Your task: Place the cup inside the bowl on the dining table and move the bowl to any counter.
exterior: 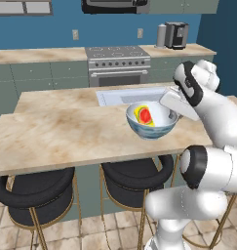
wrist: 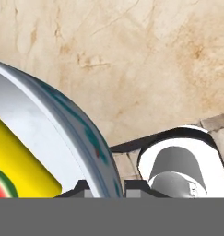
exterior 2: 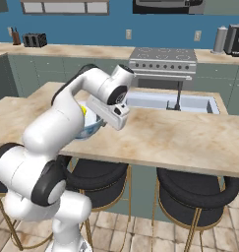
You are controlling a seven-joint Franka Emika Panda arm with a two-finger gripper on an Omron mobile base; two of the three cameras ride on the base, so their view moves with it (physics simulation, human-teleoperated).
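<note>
The bowl (exterior: 154, 128), white inside and pale blue patterned outside, sits near the front edge of the dining table (exterior: 61, 139). The small yellow cup (exterior: 144, 116) with its red-orange patch lies inside it. My gripper (exterior: 172, 116) reaches down from the right and is shut on the bowl's right rim. In the hand view the rim (wrist: 85, 138) runs between the two fingertips (wrist: 82, 187), with the yellow cup (wrist: 21, 161) at the left. In the right base view my arm covers most of the bowl (exterior 2: 90, 128). Whether the bowl rests on the table or hangs just above it I cannot tell.
Black gold-legged stools (exterior: 39, 193) stand under the table's front edge. A sink (exterior 2: 190, 103) is set in the worktop behind the bowl. The rear counter (exterior: 37, 54) carries a stove (exterior: 117, 61), a coffee machine (exterior: 176, 35) and a toaster (exterior 2: 34, 40).
</note>
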